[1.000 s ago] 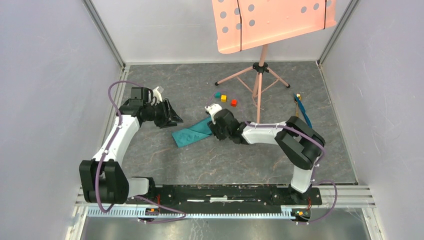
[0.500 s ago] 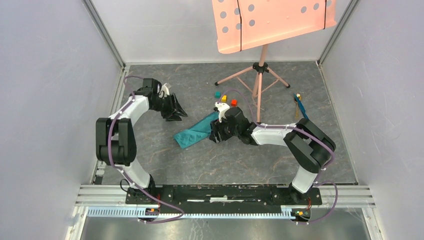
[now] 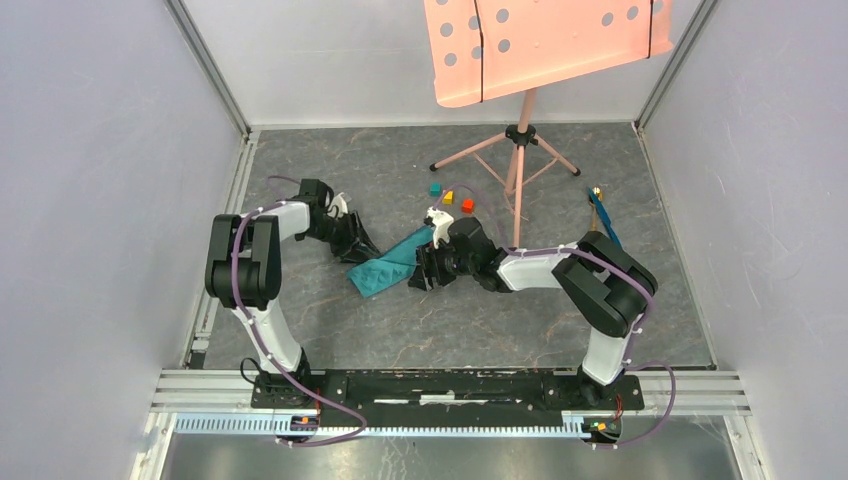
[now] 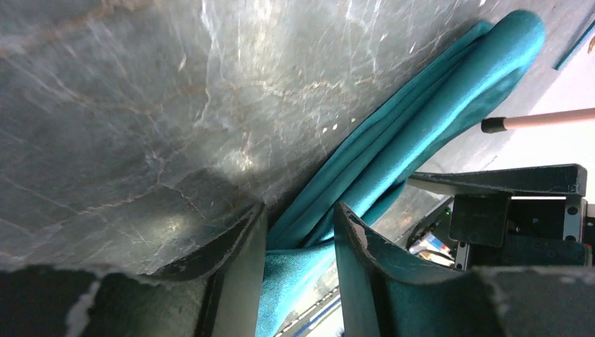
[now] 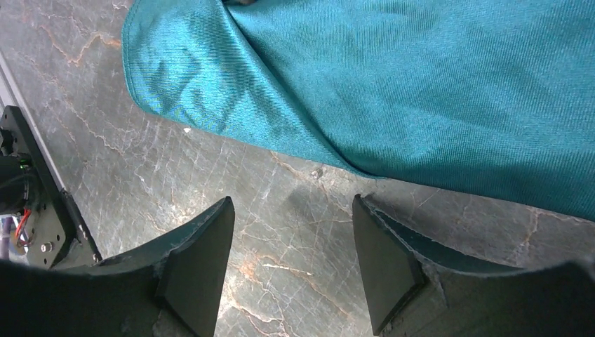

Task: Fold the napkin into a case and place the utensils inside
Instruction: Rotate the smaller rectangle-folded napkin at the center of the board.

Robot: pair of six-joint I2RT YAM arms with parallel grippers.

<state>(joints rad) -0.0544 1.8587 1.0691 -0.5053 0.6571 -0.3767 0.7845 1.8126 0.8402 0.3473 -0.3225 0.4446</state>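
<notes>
Right lets go, left moves in
Our right gripper has opened off the napkin, left of the stand; our left gripper arrives, jaws apart astride its end, so we expect another fold.

One napkin; two utensils; three small cubes; one music stand; two robot arms

The napkin lies as a slanted teal strip near the middle of the table, with the left gripper at its left side and the right gripper at its right. 3 small cubes sit just beyond it toward the far edge, beside the pink stand. The 2 utensils lie close to the right edge, well apart from the napkin.
</notes>
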